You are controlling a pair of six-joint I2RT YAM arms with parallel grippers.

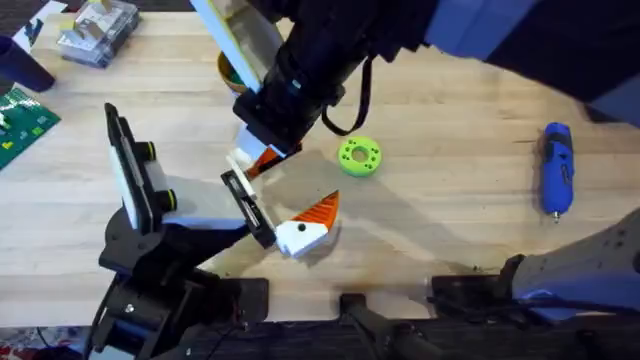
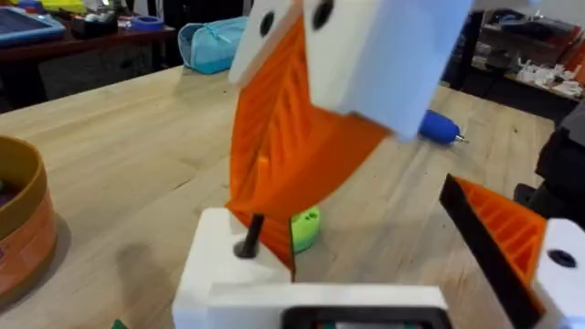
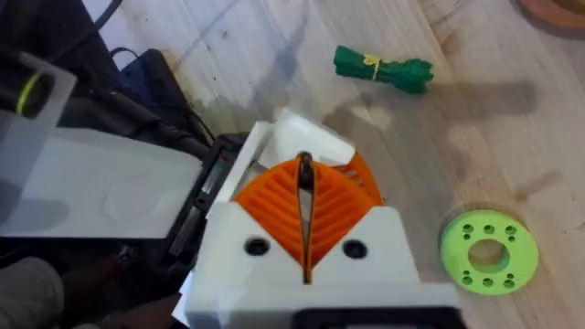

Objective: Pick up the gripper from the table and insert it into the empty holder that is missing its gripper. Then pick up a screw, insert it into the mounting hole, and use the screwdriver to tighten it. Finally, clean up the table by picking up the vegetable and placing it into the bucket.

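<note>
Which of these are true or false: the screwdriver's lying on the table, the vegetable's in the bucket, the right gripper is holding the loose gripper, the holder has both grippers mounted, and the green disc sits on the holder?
1. The screwdriver lies on the table. True.
2. The vegetable is in the bucket. False: it lies on the bare table.
3. The right gripper is shut on the loose gripper. False: it is shut on a black screw.
4. The holder has both grippers mounted. True.
5. The green disc sits on the holder. False: it lies on the table, apart from the holder.
</note>
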